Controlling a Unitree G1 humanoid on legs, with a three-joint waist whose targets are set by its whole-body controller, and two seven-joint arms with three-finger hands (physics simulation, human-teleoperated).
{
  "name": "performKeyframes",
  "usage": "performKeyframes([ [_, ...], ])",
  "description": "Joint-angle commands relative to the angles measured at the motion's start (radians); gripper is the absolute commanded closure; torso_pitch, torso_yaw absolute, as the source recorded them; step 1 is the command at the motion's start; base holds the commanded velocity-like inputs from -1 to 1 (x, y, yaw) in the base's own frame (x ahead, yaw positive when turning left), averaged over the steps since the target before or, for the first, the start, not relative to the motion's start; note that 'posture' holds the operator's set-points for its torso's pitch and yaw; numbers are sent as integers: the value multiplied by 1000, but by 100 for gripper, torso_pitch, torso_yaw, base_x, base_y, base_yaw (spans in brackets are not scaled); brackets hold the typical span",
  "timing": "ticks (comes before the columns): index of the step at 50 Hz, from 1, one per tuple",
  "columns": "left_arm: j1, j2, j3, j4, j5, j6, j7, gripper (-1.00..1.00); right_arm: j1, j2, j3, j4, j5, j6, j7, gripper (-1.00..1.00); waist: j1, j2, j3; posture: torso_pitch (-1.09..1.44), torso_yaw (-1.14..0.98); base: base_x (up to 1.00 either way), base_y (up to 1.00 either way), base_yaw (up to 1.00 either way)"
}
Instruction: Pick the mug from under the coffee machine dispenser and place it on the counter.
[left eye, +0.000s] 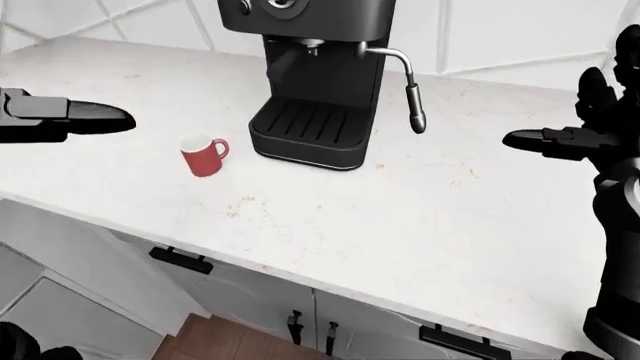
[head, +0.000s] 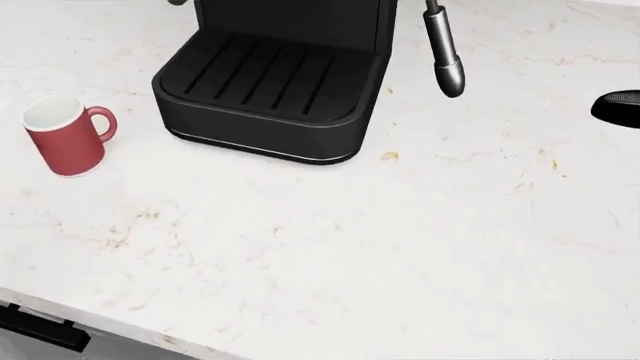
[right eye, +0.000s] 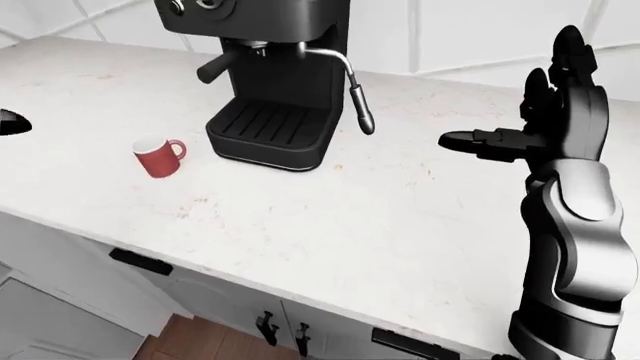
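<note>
A red mug (left eye: 205, 156) with a white inside stands upright on the white counter (left eye: 420, 217), left of the black coffee machine (left eye: 320, 75) and off its drip tray (head: 262, 97). It also shows in the head view (head: 66, 135). My left hand (left eye: 85, 118) is open and empty, at the left edge of the left-eye view, apart from the mug. My right hand (right eye: 540, 112) is open and empty, raised with fingers up, well right of the machine.
The machine's steam wand (left eye: 410, 90) hangs down on its right side. Lower cabinet doors with black handles (left eye: 180, 259) run under the counter's near edge. A white tiled wall (left eye: 500, 30) stands behind the counter.
</note>
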Motion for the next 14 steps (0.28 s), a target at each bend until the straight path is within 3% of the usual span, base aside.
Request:
performKeyframes([
  [1,-26,39,15,-10,-38,-23,23,-100,-28,-23,-14,-33,1,-27,-2,-100,0,1,-20,0,0,0,0,0],
  [14,-32,200,51,38,-185,-76,110,-100,-30,-24,-11,-32,2,-28,-2,-100,-2,8,-13,0,0,0,0,0],
])
